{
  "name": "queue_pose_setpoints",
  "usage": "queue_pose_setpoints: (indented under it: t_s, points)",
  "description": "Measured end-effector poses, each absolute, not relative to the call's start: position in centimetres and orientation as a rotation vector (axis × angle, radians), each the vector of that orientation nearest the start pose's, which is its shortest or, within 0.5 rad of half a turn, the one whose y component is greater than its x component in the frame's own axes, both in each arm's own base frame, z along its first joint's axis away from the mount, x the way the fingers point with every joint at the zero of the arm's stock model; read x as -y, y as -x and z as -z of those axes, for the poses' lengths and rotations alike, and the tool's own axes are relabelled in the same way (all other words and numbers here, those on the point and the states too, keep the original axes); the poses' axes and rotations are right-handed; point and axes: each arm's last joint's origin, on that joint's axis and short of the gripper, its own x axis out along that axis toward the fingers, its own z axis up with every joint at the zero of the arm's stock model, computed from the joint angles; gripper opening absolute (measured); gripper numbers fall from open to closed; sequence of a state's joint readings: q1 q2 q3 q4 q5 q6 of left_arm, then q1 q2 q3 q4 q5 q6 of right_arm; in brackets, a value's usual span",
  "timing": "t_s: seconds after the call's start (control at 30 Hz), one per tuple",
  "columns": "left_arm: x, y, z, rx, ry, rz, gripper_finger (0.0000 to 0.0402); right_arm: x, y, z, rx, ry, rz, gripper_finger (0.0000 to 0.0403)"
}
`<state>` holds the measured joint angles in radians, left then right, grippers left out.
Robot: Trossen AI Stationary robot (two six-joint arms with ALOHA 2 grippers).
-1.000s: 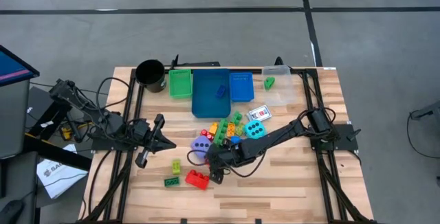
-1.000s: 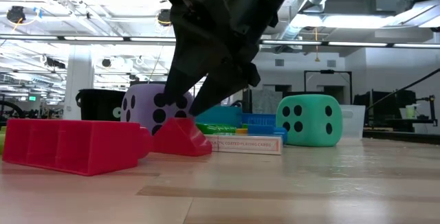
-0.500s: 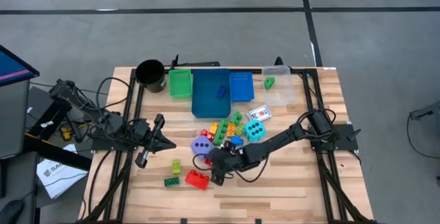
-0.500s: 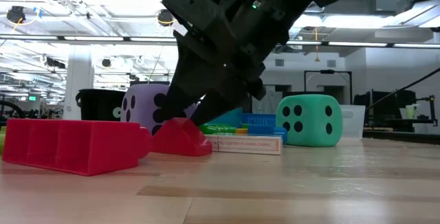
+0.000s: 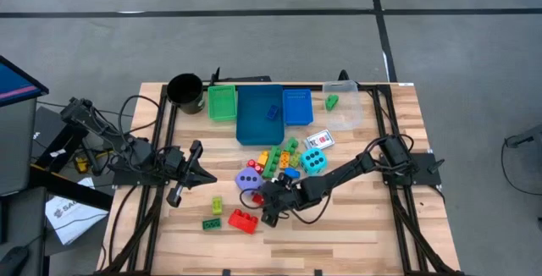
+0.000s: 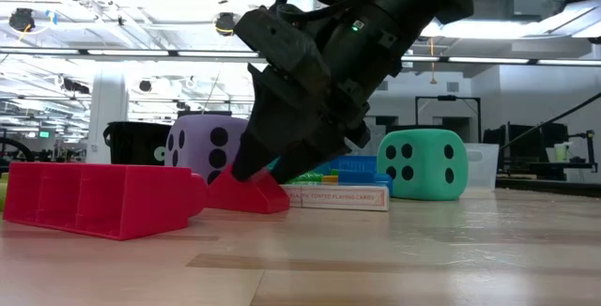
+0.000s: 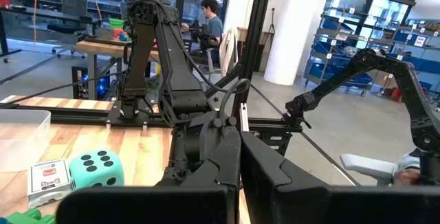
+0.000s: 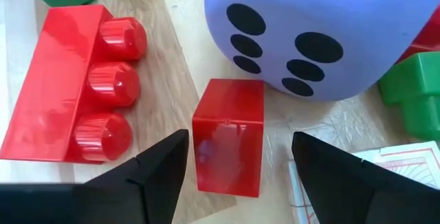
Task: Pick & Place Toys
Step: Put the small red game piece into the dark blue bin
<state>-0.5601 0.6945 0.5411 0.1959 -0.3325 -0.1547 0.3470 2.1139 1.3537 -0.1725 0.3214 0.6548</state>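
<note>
The right gripper (image 8: 237, 165) has lowered beside the purple dice cube (image 8: 313, 28), fingers spread astride a small red brick (image 8: 227, 136), ready to pinch.

Two dice: purple (image 5: 249, 177), teal (image 5: 313, 160). One card deck (image 5: 319, 140). Four trays: green (image 5: 222, 102), two blue (image 5: 259, 115) (image 5: 297, 106), clear (image 5: 343, 107). One black cup (image 5: 185, 92).
</note>
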Motion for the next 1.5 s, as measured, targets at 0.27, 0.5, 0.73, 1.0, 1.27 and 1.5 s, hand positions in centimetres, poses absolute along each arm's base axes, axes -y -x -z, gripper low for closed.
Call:
queue_pose_setpoints:
  t_s: [0.27,0.5,0.73,1.0,1.27,1.5]
  points:
    - [7.9,-14.3,-29.8,0.021,0.173,0.23,0.0001,-13.8,-40.9,-12.7,-0.85,-0.304,0.261,0.0167]
    - [7.9,-14.3,-29.8,0.021,0.173,0.23,0.0001,-13.8,-40.9,-12.7,-0.851,-0.306,0.257,0.0136]
    - [7.9,-14.4,-29.8,0.02,0.172,0.23,0.0001,-13.8,-40.9,-12.7,-0.85,-0.306,0.257,0.0142]
    - [7.9,-14.4,-29.8,0.02,0.172,0.23,0.0001,-13.8,-40.8,-12.9,-0.854,-0.285,0.247,0.0139]
    - [7.9,-14.4,-29.8,0.019,0.172,0.23,0.0001,-14.5,-42.0,-15.3,-0.839,-0.226,0.203,0.0139]
    - [7.9,-14.4,-29.8,0.016,0.17,0.23,0.0001,-15.1,-42.2,-17.9,-0.9,-0.125,0.238,0.0139]
